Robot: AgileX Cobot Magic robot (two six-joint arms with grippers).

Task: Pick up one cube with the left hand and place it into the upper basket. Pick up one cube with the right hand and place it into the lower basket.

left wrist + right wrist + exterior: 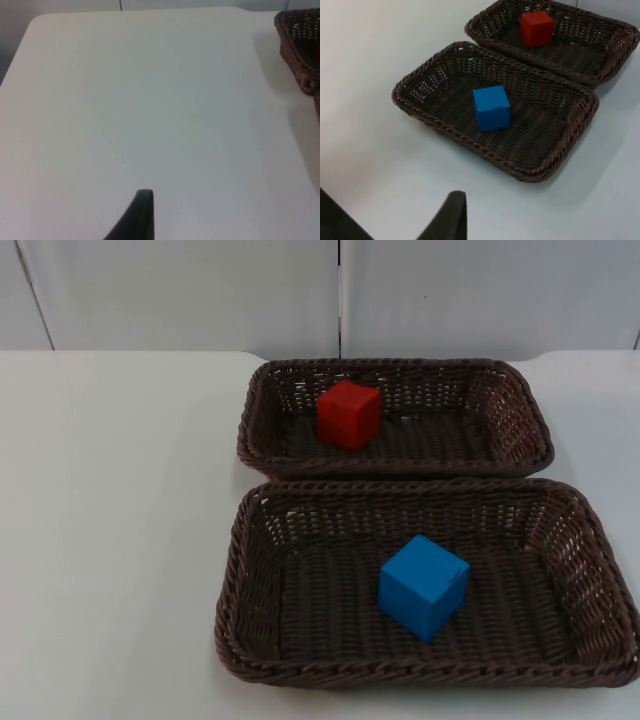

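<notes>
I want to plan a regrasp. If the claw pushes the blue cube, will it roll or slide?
The blue cube probably slides, not rolls: flat faces, sharp edges. The lower basket has a ribbed woven floor that may drag it.

Red cube (349,414), blue cube (423,585), brown woven baskets (262,630)

I see a white table top (120,540) – bare on its left side. At its far edge stands the grey partition wall (180,290), seamed vertically.
</notes>
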